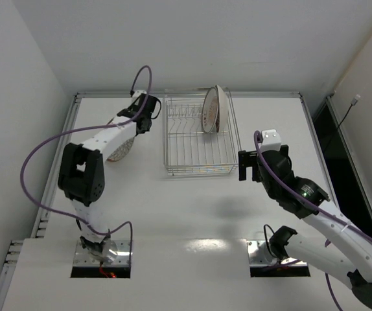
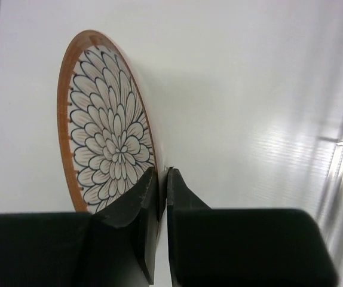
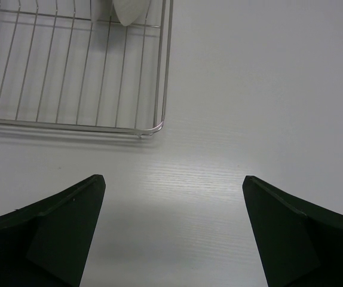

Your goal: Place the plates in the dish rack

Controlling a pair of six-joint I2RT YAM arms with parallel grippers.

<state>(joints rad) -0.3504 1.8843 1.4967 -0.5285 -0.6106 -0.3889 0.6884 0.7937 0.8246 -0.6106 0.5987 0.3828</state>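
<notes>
My left gripper (image 2: 162,171) is shut on the rim of a brown-rimmed plate (image 2: 108,149) with a petal pattern, seen at a slant in the left wrist view. In the top view that plate (image 1: 119,151) shows partly under the left forearm, left of the dish rack, with the gripper (image 1: 140,127) at its far edge. The silver wire dish rack (image 1: 179,165) stands at the back middle. Two plates (image 1: 212,109) stand upright close together at its far right. My right gripper (image 1: 247,166) is open and empty, just right of the rack's near corner (image 3: 150,128).
White walls close the table at the back and left. A metal rail (image 1: 76,107) runs along the table's left edge. A dark gap (image 1: 341,149) lies beyond the right edge. The arm bases (image 1: 102,249) sit at the near edge.
</notes>
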